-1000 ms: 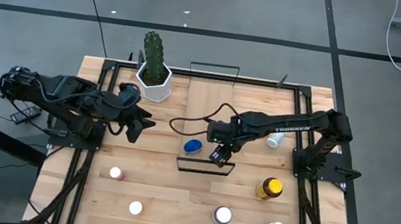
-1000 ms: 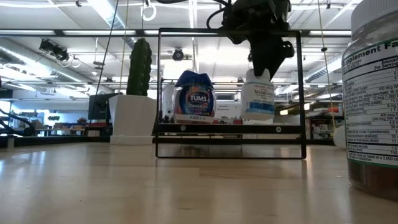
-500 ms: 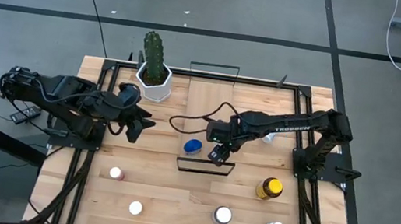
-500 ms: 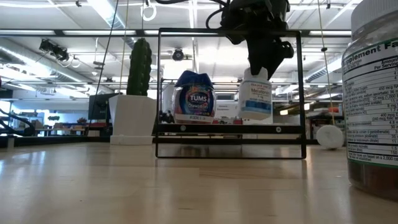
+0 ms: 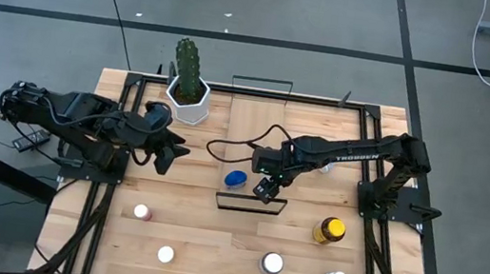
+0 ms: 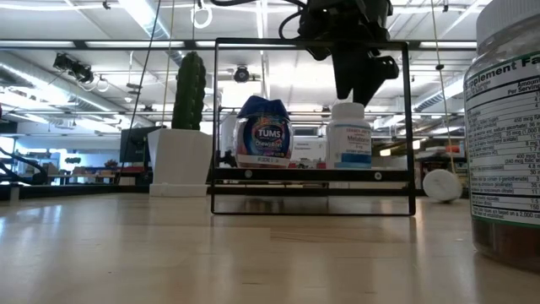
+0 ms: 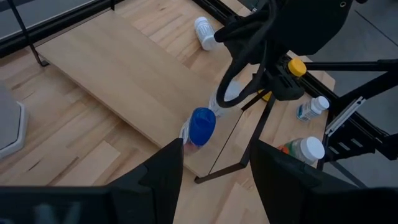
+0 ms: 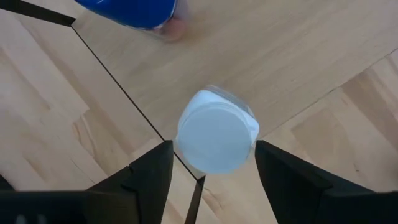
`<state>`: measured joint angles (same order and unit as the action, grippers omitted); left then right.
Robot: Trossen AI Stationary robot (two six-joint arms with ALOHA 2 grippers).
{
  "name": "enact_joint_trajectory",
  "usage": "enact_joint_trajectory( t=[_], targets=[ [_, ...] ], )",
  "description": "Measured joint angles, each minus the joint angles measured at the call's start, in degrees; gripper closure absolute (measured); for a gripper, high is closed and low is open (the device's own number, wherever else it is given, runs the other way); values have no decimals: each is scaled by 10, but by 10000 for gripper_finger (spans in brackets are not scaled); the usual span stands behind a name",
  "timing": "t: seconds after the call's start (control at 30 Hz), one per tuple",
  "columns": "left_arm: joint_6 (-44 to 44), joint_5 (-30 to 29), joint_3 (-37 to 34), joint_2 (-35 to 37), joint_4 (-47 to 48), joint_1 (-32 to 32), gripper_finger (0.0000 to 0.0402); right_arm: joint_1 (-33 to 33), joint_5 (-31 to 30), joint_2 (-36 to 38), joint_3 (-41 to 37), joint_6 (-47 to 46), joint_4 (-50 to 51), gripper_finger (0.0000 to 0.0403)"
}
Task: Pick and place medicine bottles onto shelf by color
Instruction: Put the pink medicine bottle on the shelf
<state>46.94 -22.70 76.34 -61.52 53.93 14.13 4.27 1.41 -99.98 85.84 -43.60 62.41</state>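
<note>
We find the right gripper (image 6: 359,89) directly above a white-capped, white-labelled round medicine bottle (image 6: 348,135); its jaws are parted and clear of the cap, gripping nothing; the bottle stands upright on the long light-wood shelf (image 5: 256,124), just beside the blue-lidded bottle (image 6: 268,131), near the black wire rail (image 5: 251,202). The left gripper (image 5: 169,152) waits well apart, jaws partly open and empty. We judge the right arm nearer the amber yellow-capped bottle (image 5: 329,230) on the table.
</note>
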Motion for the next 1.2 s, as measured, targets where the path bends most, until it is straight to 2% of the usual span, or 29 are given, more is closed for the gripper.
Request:
enact_joint_trajectory(
  t=[0.13, 0.3, 0.73, 0.93, 1.07, 1.2],
  targets=[
    [0, 0, 0, 0, 0, 0, 212, 0, 3, 0, 0, -12, 0, 150],
    [0, 2, 0, 0, 9, 0, 212, -9, 38, 11, 0, -21, 2, 138],
    [31, 125, -1, -21, 189, 2, 212, -47, 18, 113, 0, -46, 20, 134],
    [13, 194, 0, -67, 243, 41, 217, -55, -15, 143, 0, -42, 46, 134],
    [-6, 195, 0, -100, 264, 86, 219, -55, -27, 150, 0, -31, 53, 134],
    [-11, 187, 0, -122, 262, 122, 204, -55, -29, 159, 0, -20, 57, 134]
  ],
)
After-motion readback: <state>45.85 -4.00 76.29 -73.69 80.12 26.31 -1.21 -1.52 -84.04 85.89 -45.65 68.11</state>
